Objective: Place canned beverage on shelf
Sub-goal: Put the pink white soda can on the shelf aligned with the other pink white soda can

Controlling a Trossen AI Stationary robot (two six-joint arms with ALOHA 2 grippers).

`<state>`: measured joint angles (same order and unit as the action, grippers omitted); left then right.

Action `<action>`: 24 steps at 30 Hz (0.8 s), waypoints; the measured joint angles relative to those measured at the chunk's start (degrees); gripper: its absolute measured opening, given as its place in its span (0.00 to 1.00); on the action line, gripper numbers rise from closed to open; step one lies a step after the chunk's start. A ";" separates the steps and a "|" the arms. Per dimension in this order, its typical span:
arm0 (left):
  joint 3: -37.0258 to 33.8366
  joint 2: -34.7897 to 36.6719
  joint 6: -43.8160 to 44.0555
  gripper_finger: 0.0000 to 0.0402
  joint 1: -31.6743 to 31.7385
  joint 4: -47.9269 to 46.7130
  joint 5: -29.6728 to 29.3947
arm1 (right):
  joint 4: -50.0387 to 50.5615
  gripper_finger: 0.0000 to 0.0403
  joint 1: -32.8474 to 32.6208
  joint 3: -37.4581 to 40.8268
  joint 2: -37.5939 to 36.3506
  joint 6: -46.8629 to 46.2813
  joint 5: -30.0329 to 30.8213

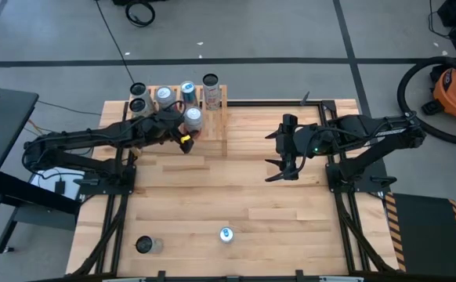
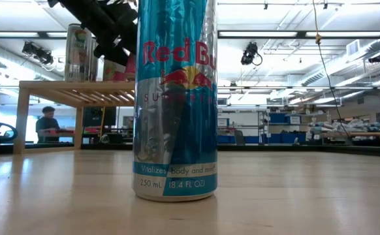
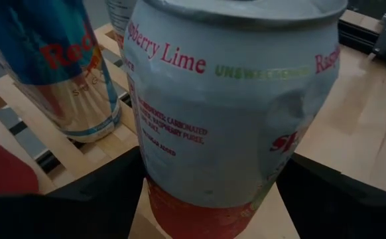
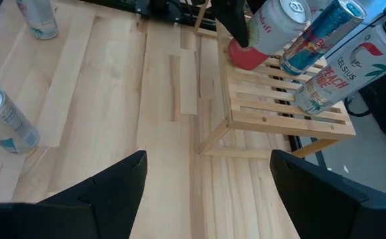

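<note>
Left wrist view is filling up with a raspberry-lime can [image 3: 233, 119] standing on the shelf [image 3: 20, 126]; left pincer [image 1: 182, 135] is straddling it, grip unclear. Right pincer [image 1: 279, 160] is hanging open mid-desk, empty.

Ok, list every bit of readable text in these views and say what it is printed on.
"Red Bu", "250 mL", "8.4 FL OZ", "Vitalizes body and mind": blue and silver can standing on the table, low view.
"berry Lime", "UNSWEETENED": white and red can between the left end effector's fingers, on the shelf.
Its ingredient print: "INGREDIENTS: CARBONATED", "RASPBERRY PUREE", the rest blurry.
"ELSIUS", "PEACH": white can on the shelf.
</note>
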<state>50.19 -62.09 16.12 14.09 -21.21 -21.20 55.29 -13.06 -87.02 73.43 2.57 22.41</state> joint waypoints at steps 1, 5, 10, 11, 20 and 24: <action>0.00 -0.02 -0.03 0.79 0.00 -0.05 -0.12 | -0.01 0.82 0.00 0.00 0.00 0.00 -0.02; 0.00 -0.04 -0.28 0.79 0.00 -0.13 -0.19 | -0.48 0.82 0.00 0.00 0.00 0.00 0.00; 0.00 -0.10 -0.33 0.79 -0.02 -0.10 -0.17 | -0.85 0.82 0.00 0.00 0.00 0.00 0.00; 0.00 -0.28 -0.44 0.79 0.00 -0.04 -0.19 | -0.85 0.82 0.00 0.00 0.00 0.00 0.00; 0.02 -0.56 -2.44 0.79 -0.06 0.53 -7.45 | -2.90 0.82 0.00 0.00 0.00 0.00 -0.01; 0.02 -0.56 -1.55 0.79 -0.04 0.79 -8.36 | -5.17 0.82 0.00 0.00 0.00 0.00 -0.01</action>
<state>50.22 -62.65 14.57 14.05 -20.43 -29.56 50.11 -13.06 -87.02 73.43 2.57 22.40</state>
